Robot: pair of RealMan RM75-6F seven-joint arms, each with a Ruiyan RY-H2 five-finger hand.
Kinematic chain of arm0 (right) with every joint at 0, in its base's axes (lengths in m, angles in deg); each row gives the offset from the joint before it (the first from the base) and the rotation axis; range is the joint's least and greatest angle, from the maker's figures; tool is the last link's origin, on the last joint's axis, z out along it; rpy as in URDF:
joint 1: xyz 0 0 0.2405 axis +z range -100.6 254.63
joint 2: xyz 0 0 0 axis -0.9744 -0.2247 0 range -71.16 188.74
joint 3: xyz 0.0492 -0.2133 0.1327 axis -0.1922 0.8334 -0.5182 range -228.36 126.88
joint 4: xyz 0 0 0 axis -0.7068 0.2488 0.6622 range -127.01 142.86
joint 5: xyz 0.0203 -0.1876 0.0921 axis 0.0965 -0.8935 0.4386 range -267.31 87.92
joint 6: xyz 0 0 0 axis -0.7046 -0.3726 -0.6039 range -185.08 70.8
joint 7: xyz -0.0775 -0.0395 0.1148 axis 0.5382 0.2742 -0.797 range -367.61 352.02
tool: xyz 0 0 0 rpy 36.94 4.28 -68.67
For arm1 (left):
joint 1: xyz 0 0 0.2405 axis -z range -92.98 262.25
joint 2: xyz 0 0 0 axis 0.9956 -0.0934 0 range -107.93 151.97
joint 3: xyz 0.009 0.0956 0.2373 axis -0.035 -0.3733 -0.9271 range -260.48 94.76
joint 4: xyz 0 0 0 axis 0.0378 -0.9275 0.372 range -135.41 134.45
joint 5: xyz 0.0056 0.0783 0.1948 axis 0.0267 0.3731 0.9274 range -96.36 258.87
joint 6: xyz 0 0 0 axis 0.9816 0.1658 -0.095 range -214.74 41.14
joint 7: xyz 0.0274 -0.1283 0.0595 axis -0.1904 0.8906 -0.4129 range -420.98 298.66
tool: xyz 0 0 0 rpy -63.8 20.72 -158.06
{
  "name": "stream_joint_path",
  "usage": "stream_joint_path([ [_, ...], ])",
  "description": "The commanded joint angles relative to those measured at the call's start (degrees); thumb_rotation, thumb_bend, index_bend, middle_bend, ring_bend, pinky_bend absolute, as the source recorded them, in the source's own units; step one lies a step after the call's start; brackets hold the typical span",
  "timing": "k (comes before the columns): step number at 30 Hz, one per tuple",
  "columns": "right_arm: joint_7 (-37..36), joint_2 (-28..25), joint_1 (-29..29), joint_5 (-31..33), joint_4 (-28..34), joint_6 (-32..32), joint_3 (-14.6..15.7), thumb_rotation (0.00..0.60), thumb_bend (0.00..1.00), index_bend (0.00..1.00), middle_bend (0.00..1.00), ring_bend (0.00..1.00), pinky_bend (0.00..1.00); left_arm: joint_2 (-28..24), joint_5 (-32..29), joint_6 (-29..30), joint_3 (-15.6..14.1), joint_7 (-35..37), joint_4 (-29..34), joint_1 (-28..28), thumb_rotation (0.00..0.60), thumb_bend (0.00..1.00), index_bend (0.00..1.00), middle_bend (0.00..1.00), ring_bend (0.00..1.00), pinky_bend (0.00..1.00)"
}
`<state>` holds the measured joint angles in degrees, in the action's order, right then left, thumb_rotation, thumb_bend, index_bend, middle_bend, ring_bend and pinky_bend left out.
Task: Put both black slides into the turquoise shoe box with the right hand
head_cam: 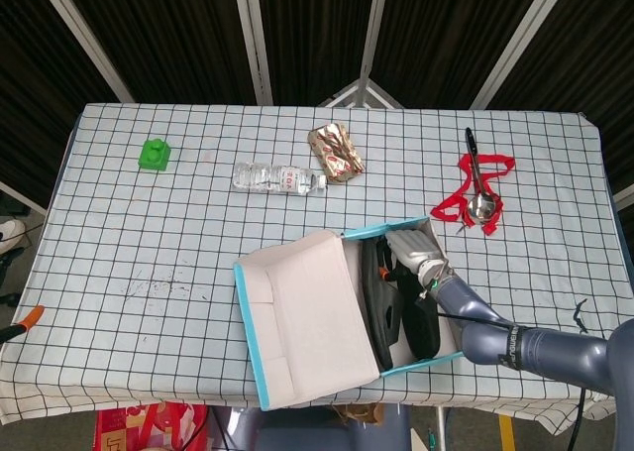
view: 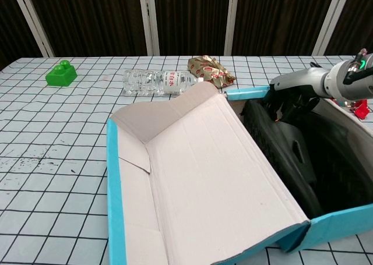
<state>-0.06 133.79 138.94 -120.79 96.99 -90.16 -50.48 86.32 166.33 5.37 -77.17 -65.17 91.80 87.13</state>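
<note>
The turquoise shoe box (head_cam: 417, 223) stands open near the table's front edge, its white-lined lid (head_cam: 307, 312) folded out to the left. Both black slides (head_cam: 382, 307) stand on edge side by side inside it, and in the chest view they (view: 285, 151) fill the box (view: 247, 92). My right hand (head_cam: 412, 252) reaches over the far right rim, its fingers dipping onto the far end of the slides. In the chest view that hand (view: 294, 95) has its fingertips hidden behind the slides, so any hold on them is unclear. The left hand is out of sight but for a fingertip at the left edge of the head view.
Across the back of the table lie a green block (head_cam: 154, 155), a clear plastic bottle (head_cam: 277, 178) and a foil snack packet (head_cam: 335, 151). A red strap with a black-handled spoon lies just beyond the box at the right. An orange-tipped finger of my left hand is at the left edge.
</note>
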Motion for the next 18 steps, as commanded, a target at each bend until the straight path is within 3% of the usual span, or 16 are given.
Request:
stream_joint_path([
  [1, -0.21, -0.58, -0.17, -0.82, 0.56, 0.22, -0.24, 0.6, 0.5, 0.67, 0.61, 0.75, 0.88, -0.07, -0.01, 0.05, 0.01, 0.13, 0.0, -0.04, 0.6, 0.24, 0.19, 0.01, 0.0, 0.09],
  [12, -1.64, -8.39, -0.64, -4.81, 11.1, -4.2, -5.26, 0.6, 0.5, 0.67, 0.61, 0.75, 0.88, -0.01, 0.14, -0.04, -0.06, 0.07, 0.02, 0.01, 0.6, 0.24, 0.2, 0.01, 0.0, 0.09],
  [18, -1.66, -11.02, -0.96, -4.56, 13.49, -5.52, -6.06, 0.6, 0.5, 0.67, 0.59, 0.73, 0.88, -0.07, -0.05, 0.16, 0.08, 0.26, 0.03, -0.1, 0.6, 0.24, 0.2, 0.01, 0.0, 0.09],
])
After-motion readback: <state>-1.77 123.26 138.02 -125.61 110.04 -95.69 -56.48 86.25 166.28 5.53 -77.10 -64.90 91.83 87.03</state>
